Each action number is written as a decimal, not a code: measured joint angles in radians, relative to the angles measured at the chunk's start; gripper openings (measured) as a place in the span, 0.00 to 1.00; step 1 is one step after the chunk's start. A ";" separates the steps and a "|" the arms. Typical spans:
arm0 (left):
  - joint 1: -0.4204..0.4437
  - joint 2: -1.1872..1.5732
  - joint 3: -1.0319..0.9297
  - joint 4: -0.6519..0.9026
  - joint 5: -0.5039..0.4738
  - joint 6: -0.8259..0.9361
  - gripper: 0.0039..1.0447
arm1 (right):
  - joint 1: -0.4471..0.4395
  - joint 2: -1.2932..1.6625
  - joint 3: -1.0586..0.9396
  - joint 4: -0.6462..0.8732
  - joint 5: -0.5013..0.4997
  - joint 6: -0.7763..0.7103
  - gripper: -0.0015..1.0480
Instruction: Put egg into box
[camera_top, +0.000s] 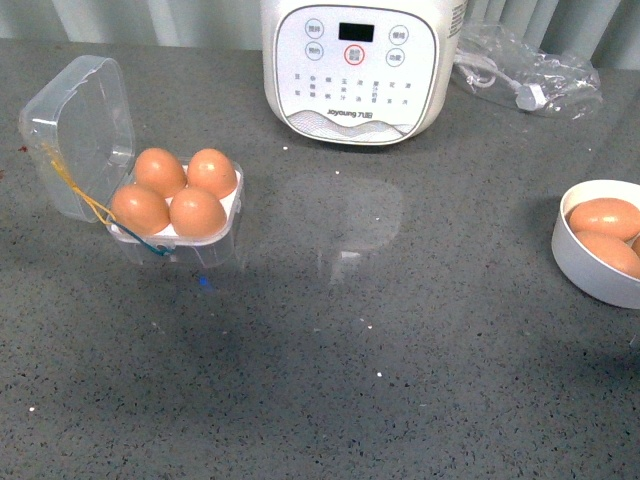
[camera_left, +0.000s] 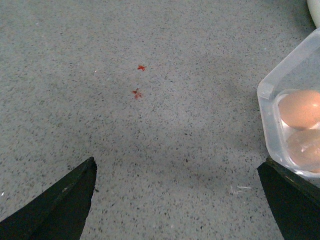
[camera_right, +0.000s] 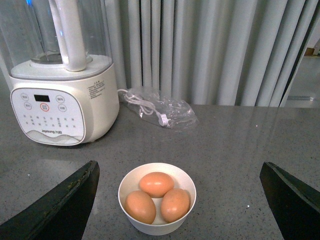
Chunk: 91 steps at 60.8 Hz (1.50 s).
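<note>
The white kitchen appliance (camera_top: 360, 65) at 12 o'clock on the table (camera_top: 400, 350) carries the brand "Joyoung" with two Chinese characters beside it, printed under its control panel. The panel has a dark display, a red-ringed centre button and rows of small Chinese labels too fine to read. A crumpled clear plastic bag (camera_top: 520, 70) with a white cable inside lies at 1 o'clock.

The box (camera_top: 180, 243) stands at 9 o'clock with its hinged lid swung open. Yellow and blue bands hang over its left side. The egg (camera_top: 197, 212) sits in the box as one of four alike, so every hole is filled. At 3 o'clock a round white bowl (camera_top: 590, 270) holds three more brown eggs (camera_right: 156, 184).

Neither arm shows in the front view. The left gripper (camera_left: 176, 165) hangs over bare table, its camera looking steeply down. Its dark fingers are spread wide and grasp nothing. A corner of the box lies just beside one finger, and two small red specks (camera_left: 137, 93) mark the table ahead.

The right gripper (camera_right: 178, 164) hovers above the bowl, tilted more level toward the appliance and a pale pleated curtain (camera_right: 200, 50). Its fingers are spread far apart on either side of the bowl, released and touching nothing.
</note>
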 joint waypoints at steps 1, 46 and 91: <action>-0.003 0.011 0.006 0.003 0.002 0.001 0.94 | 0.000 0.000 0.000 0.000 0.000 0.000 0.93; -0.044 -0.040 -0.018 0.048 0.102 -0.019 0.93 | 0.000 0.000 0.000 0.000 -0.002 0.000 0.93; -0.213 -0.414 -0.435 0.512 -0.148 -0.169 0.03 | -0.001 0.000 0.000 0.000 0.000 0.002 0.93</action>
